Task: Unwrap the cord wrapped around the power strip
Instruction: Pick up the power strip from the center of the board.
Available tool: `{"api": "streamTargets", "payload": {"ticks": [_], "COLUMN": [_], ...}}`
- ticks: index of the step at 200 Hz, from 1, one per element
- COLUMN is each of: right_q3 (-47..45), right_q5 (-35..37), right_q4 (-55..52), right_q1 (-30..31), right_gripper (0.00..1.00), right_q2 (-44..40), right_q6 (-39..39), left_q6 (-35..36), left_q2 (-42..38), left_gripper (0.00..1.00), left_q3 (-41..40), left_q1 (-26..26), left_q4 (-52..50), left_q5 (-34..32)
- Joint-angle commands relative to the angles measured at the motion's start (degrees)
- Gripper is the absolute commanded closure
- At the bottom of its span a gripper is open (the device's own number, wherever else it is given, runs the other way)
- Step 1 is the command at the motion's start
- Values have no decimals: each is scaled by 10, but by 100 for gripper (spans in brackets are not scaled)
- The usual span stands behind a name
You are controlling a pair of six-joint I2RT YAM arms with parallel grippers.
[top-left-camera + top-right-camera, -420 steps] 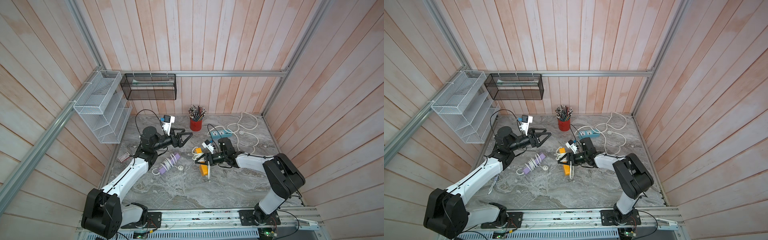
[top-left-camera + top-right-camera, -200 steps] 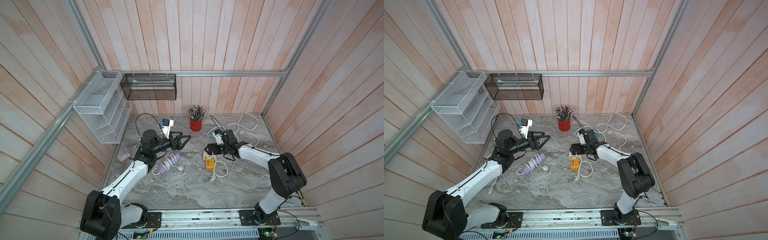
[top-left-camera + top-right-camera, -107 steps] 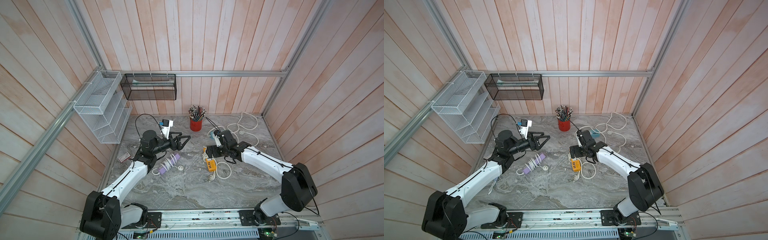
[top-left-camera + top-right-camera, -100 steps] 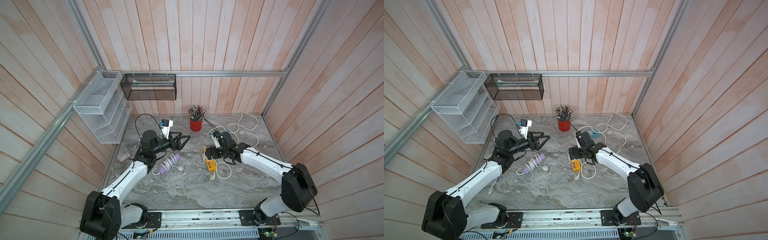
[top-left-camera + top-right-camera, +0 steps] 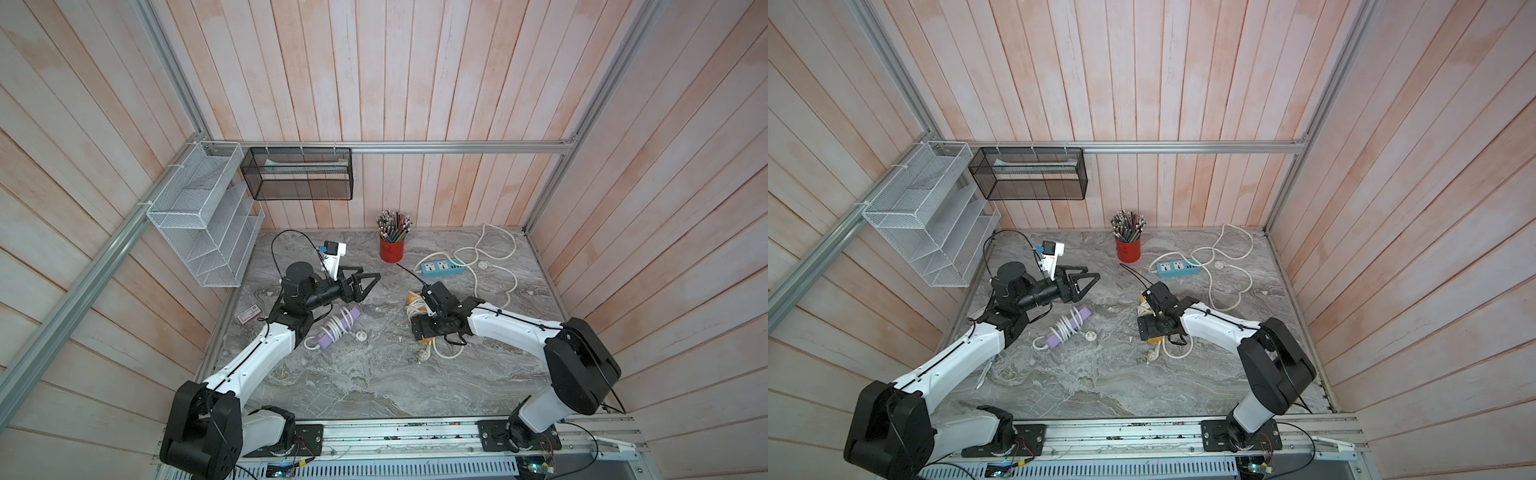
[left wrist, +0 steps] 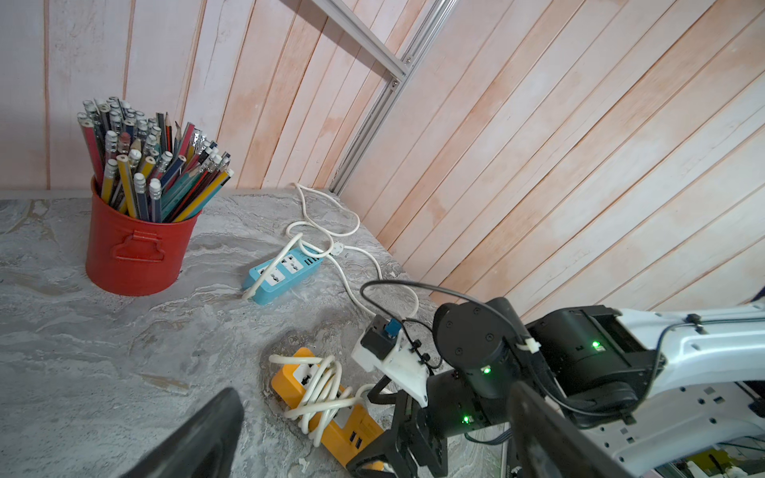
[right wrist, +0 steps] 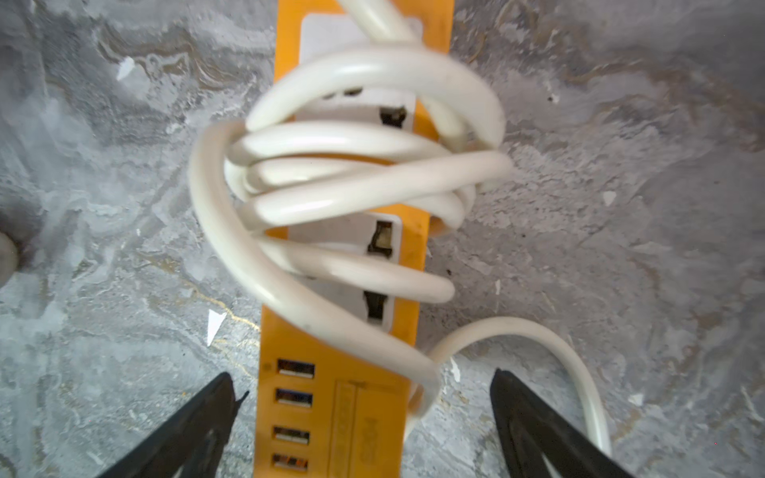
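Noted: yellow power strip (image 6: 360, 426) flat on table (image 5: 374, 382), 3 o'clock of centre, white cord (image 7: 352, 136) coiled loosely round its middle. Over its USB end hangs the right gripper (image 7: 360, 374) — jaws wide, one each side, gripping nothing. At 10 o'clock the left gripper (image 5: 369, 286), raised, jaws wide, empty
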Motion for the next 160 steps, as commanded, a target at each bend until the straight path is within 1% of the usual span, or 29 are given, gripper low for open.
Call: {"api": "streamTargets", "payload": {"ticks": [1,21,41,71,92,106,114,125,139,160], "right_q3": [9,4,2,-13,-25,-30,-32,-36,-38,-28], "right_q5": [18,28,47,66,69,78,82,87,93,106], "right_q4": [12,33,42,47,50,47,44,45,43,32], "right_q1": [7,8,8,8,8,8,9,12,18,35], "right_gripper": [2,3,10,37,50,64,74,75,75,75], "right_q2": [23,29,33,22,9,5,-1,-14,-39,-81], "right_q6": [9,5,-3,-19,-27,-33,-38,-46,-58,-84], "left_q6": [12,11,3,-4,-3,-5,-7,-15,-33,-60], "left_q2": [-1,2,4,-2,-3,-3,-2,1,8,20], "left_gripper": [0,0,0,0,0,0,0,0,0,0], "left_q3": [-7,-3,-1,-1,1,0,-1,-1,2,12], "left_q1": [2,5,12,27,33,35,37,44,59,87], "left_q4": [8,7,11,14,12,13,14,15,16,12], "left_q5": [-7,-10,-12,-10,-8,-10,-12,-13,-6,18]}}
